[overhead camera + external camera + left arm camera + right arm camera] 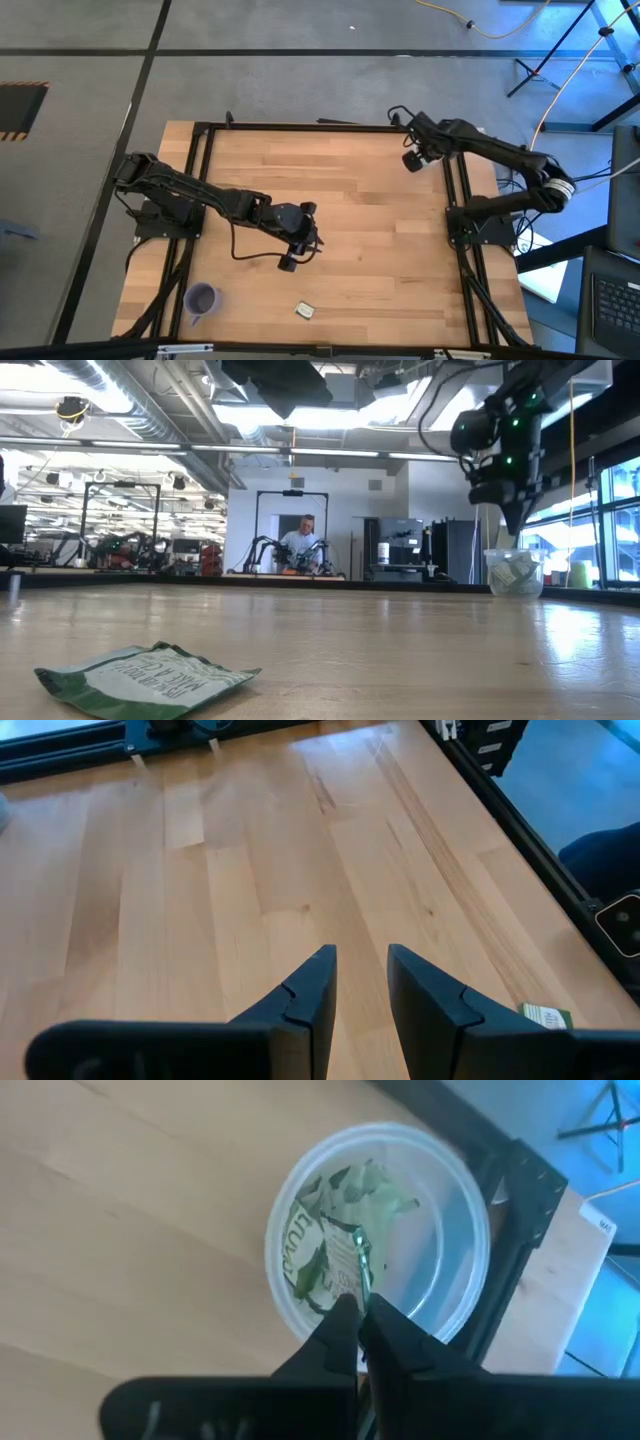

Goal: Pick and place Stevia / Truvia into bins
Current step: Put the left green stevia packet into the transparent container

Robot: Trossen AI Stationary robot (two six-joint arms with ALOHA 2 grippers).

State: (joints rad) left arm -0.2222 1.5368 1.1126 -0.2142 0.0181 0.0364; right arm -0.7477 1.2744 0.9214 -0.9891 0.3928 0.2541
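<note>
One sachet (145, 678) lies flat on the bench; light and floppy, pinch its edge. Right claw (358, 1312) pinches another over the white cup (380, 1235); left claw (360, 982) is apart.

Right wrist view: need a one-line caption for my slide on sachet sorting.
Right gripper holds a green-and-white sachet over the translucent white cup, which already contains sachets.
</note>
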